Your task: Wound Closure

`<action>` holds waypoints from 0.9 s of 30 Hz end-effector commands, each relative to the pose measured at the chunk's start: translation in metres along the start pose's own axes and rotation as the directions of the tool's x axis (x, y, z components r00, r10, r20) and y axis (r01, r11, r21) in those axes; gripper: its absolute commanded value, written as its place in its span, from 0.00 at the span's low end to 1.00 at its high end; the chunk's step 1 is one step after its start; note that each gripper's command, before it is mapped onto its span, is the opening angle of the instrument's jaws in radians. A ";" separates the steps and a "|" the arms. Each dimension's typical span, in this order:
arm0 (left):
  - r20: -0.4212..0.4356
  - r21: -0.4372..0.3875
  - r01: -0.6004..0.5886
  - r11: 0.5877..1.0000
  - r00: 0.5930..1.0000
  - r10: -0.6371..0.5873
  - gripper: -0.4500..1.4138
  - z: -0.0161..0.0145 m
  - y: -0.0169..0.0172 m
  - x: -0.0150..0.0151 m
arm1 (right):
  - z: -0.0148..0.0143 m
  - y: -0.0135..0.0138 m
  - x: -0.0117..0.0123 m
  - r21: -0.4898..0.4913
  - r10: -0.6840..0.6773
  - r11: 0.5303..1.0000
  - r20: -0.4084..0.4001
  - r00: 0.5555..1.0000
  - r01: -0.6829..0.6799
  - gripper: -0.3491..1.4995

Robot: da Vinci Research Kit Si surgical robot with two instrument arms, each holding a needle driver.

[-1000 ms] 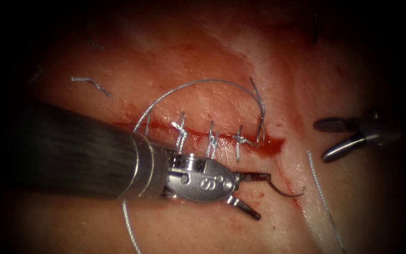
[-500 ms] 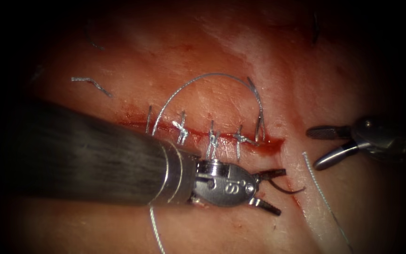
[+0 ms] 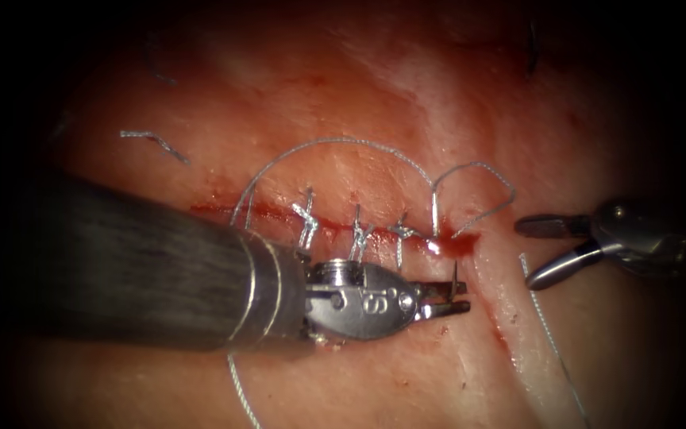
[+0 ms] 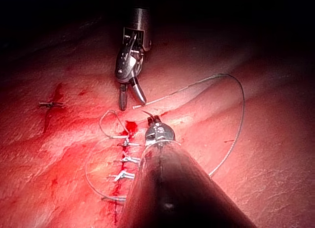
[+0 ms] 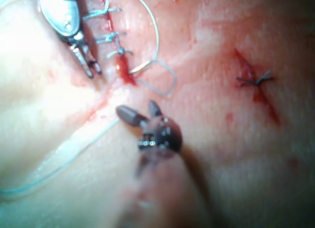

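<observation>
The cut (image 3: 279, 214) runs across the tissue (image 3: 375, 103) with three knotted stitches (image 3: 357, 237) along it. My left tool (image 3: 464, 296) lies just below the cut's right end, its jaws shut on the curved needle (image 3: 456, 276). The needle is still partly in the tissue, and a short piece of it stands up from the jaws (image 4: 147, 114). Thread (image 3: 335, 141) arches over the stitches and makes a small loop (image 3: 478, 179) at the cut's right end. My right tool (image 3: 537, 250) waits to the right of the cut, jaws open, holding nothing (image 5: 138, 109).
A white thread (image 3: 545, 334) trails from beside the right tool toward the lower edge. A cut end of thread (image 3: 152, 141) lies at upper left. Red fluid (image 3: 456, 246) pools at the cut's right end. A separate old stitch (image 5: 253, 80) sits away from the wound.
The left tool's open jaws moved right to the needle's tip sticking out of the tissue, shut on it and began drawing it through. The thread slackened into a loop by the cut's right end. The right tool edged left, then held still.
</observation>
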 end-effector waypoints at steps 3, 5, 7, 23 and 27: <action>-0.007 -0.131 0.168 0.977 0.985 -0.171 0.00 0.0003 0.0023 0.0007 | 0.0008 0.0001 -0.0003 0.004 0.006 1.000 -0.001 1.000 -0.006 0.89; 0.001 -0.184 0.236 0.954 0.971 -0.240 0.00 -0.0001 0.0033 0.0011 | 0.0008 0.0001 -0.0003 0.004 0.006 1.000 -0.001 1.000 -0.006 0.89; 0.006 -0.272 0.323 0.906 0.943 -0.334 0.00 -0.0008 0.0046 0.0020 | 0.0008 0.0001 -0.0003 0.004 0.012 1.000 -0.001 1.000 -0.012 0.89; -0.278 -0.072 -0.267 0.961 0.931 0.238 0.00 -0.0125 -0.0019 0.0107 | -0.0008 -0.0022 0.0020 -0.021 -0.056 0.998 -0.022 0.998 0.056 0.87; -0.255 0.019 -0.324 0.946 0.913 0.318 0.00 -0.0172 -0.0053 0.0125 | -0.0017 -0.0045 0.0054 -0.101 -0.150 0.984 -0.018 0.989 0.147 0.85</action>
